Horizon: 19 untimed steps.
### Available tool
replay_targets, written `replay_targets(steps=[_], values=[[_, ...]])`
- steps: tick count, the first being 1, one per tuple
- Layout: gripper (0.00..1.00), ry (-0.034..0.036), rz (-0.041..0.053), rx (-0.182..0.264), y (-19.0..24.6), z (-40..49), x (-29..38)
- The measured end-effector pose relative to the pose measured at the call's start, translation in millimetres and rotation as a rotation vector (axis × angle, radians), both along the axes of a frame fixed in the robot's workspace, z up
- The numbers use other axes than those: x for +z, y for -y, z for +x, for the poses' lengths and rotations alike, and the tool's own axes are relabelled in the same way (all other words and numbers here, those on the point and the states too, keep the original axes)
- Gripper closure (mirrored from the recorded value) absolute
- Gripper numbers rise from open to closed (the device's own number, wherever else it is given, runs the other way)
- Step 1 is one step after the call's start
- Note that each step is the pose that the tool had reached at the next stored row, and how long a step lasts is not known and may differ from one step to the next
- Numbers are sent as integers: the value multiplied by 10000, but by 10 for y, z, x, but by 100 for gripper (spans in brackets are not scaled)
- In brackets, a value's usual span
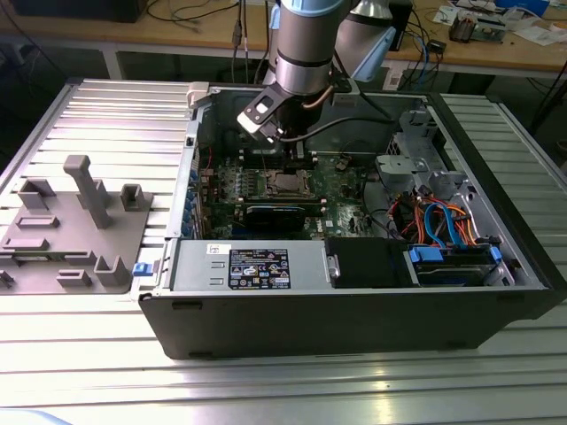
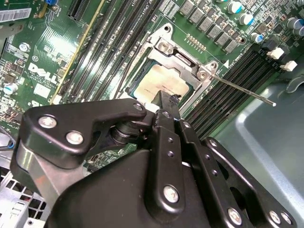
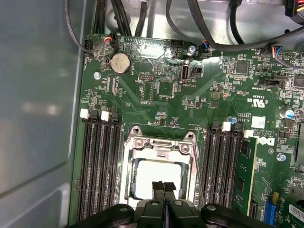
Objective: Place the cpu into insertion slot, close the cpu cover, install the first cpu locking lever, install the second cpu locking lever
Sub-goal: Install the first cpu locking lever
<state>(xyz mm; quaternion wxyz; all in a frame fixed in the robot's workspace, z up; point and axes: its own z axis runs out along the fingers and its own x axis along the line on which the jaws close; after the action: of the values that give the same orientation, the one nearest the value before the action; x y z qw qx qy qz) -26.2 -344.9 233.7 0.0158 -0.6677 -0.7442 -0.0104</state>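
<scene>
The cpu (image 3: 151, 176) lies in the insertion slot (image 1: 288, 183) on the green motherboard, its pale metal top showing in both wrist views (image 2: 160, 84). The cpu cover (image 3: 160, 145) lies flat over it, and the chip shows through its square window. A thin locking lever rod (image 2: 247, 92) sticks out from one socket corner across the memory slots. My gripper (image 3: 164, 186) hangs just above the socket's edge, shut with nothing between its black fingers (image 2: 167, 100). In the exterior view the gripper (image 1: 295, 158) is directly over the socket.
Black memory slots (image 3: 99, 166) flank the socket on both sides. A long black card (image 1: 283, 212) lies near the socket. The power supply (image 1: 248, 266) and drive cage with blue cables (image 1: 447, 230) fill the case front. A grey fixture (image 1: 75, 226) sits outside the case on the exterior view's left.
</scene>
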Motion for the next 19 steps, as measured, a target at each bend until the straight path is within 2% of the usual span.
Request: replay_targets(steps=[7,11,19], values=[[89,0,0,454,0,0,0],[89,0,2,513,-1,0,3],[89,0,1,576,0,0,109]])
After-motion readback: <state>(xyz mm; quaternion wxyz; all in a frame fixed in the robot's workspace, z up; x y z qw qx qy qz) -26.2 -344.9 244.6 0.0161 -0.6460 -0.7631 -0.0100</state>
